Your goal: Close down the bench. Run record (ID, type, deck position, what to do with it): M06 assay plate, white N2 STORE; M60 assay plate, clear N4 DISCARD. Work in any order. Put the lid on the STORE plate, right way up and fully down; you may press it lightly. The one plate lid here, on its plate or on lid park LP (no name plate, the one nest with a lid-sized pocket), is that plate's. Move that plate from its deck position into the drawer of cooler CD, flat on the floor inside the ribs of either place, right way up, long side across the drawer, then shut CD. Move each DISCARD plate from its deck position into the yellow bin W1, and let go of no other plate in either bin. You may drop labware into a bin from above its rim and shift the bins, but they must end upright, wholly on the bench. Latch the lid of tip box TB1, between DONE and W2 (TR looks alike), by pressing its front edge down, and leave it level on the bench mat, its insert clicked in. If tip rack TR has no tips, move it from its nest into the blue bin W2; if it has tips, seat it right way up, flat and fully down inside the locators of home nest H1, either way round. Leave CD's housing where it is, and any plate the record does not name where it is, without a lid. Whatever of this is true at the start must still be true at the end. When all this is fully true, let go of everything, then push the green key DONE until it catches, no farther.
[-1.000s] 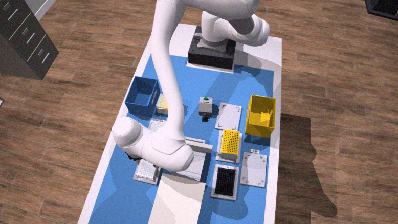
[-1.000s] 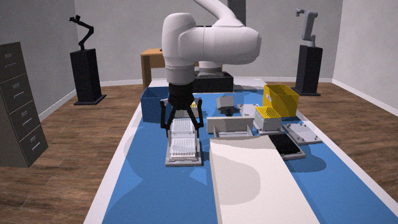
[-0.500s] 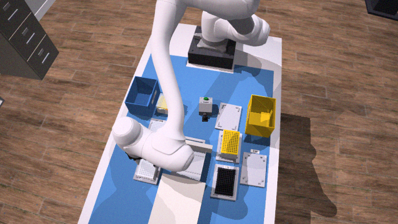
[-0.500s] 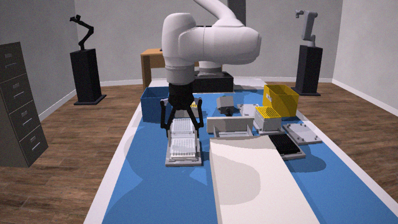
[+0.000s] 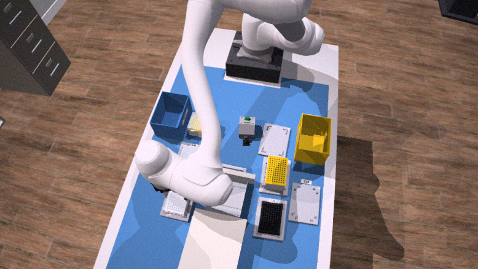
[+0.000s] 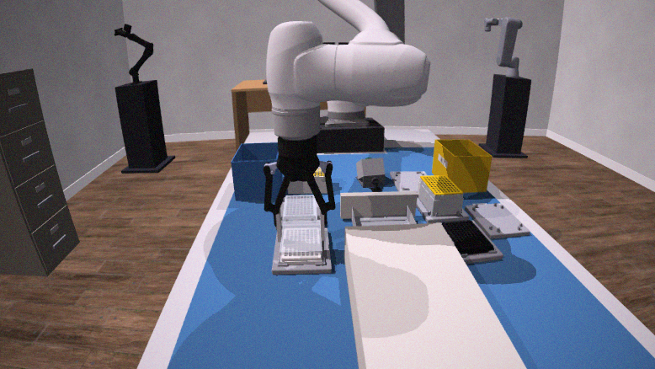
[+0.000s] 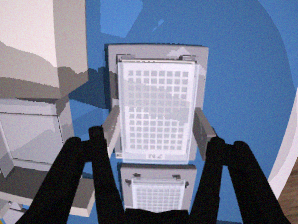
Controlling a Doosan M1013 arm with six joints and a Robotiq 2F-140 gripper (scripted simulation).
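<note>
A white assay plate (image 5: 175,204) (image 6: 300,245) (image 7: 157,96) with a grid of wells sits on the near left nest (image 6: 300,269) (image 7: 113,52). My gripper (image 6: 300,222) (image 7: 156,116) points straight down and is shut on this plate across its short side, a finger pad on each long edge. I cannot tell whether a lid is on it. In the top view the arm hides the fingers. A second pale plate (image 5: 188,149) (image 6: 298,205) (image 7: 156,196) sits on the nest just behind. Cooler CD (image 5: 214,240) (image 6: 403,284) stands to the right, its drawer (image 5: 234,200) (image 6: 378,201) pulled open.
The blue bin (image 5: 167,128) (image 6: 249,179) and tip box TB1 (image 5: 194,124) stand behind the plates. The DONE key (image 5: 247,118), yellow-topped tip rack TR (image 5: 276,170) (image 6: 439,185), a black plate (image 5: 270,217), two empty nests (image 5: 274,140) (image 5: 304,203) and the yellow bin (image 5: 313,150) (image 6: 462,167) lie right.
</note>
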